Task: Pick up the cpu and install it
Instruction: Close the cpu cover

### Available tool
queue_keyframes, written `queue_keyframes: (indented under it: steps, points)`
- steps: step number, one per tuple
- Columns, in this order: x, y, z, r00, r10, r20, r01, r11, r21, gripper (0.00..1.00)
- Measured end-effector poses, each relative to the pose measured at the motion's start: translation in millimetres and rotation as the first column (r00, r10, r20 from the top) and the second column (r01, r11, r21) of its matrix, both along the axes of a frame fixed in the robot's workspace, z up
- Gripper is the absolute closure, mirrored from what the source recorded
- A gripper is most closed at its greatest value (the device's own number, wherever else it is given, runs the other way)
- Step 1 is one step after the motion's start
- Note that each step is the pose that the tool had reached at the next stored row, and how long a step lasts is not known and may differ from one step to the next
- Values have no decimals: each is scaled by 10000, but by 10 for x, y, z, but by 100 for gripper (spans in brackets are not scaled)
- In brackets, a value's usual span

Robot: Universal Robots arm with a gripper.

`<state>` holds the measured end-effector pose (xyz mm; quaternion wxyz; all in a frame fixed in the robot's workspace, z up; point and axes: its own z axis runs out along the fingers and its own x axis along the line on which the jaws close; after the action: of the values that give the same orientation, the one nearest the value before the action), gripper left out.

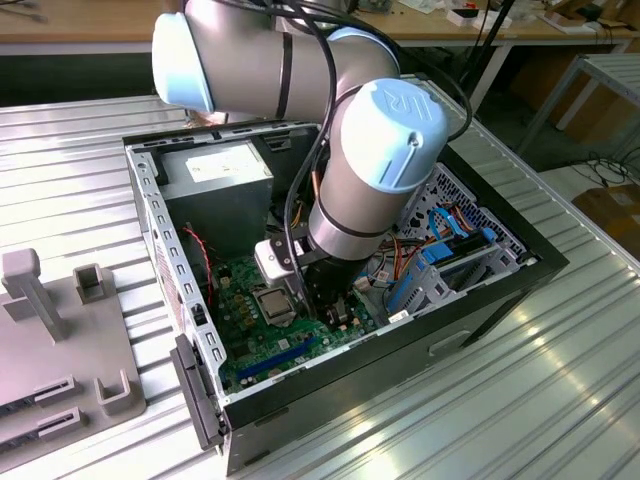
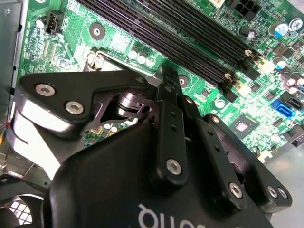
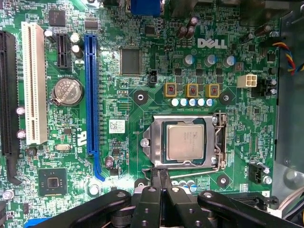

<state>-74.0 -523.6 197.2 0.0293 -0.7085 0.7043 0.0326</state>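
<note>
The cpu [image 3: 186,142], a small square chip with a silver-grey top, lies flat inside the silver socket frame [image 3: 152,142] on the green motherboard [image 3: 142,71]. In the exterior view the cpu [image 1: 272,302] shows as a grey square in the open computer case. My gripper [image 3: 160,175] hovers over the board just beside the socket's edge, apart from the chip. Its two black fingers are pressed together with nothing between them, and the gripper [image 2: 167,76] looks the same in the second wrist view.
The case walls [image 1: 150,230] surround the board closely. A power supply [image 1: 220,170] sits at the back, and blue cables with a drive cage [image 1: 440,265] on the exterior view's right. Memory slots [image 2: 190,38] and expansion slots [image 3: 90,95] flank the socket. A grey fixture [image 1: 60,330] rests outside the case.
</note>
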Motion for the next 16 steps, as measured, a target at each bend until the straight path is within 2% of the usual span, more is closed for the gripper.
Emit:
queue_keyframes:
  steps: [3, 4, 8, 11, 13, 16]
  points:
    - [-2, 3, 35, 10000, -4, 1, 4, 9999, 104, 89]
    - [-1, 0, 72, 10000, -1, 1, 1, 9999, 109, 89]
    - [0, 1, 151, 10000, 0, -1, 0, 9999, 114, 89]
    - [1, 13, 242, 10000, 1, 0, -1, 9999, 114, 89]
    - [-1, 50, 278, 10000, -2, -1, 2, 10000, 87, 89]
    - [-14, 166, 283, 10000, 1, 0, -1, 10000, 61, 89]
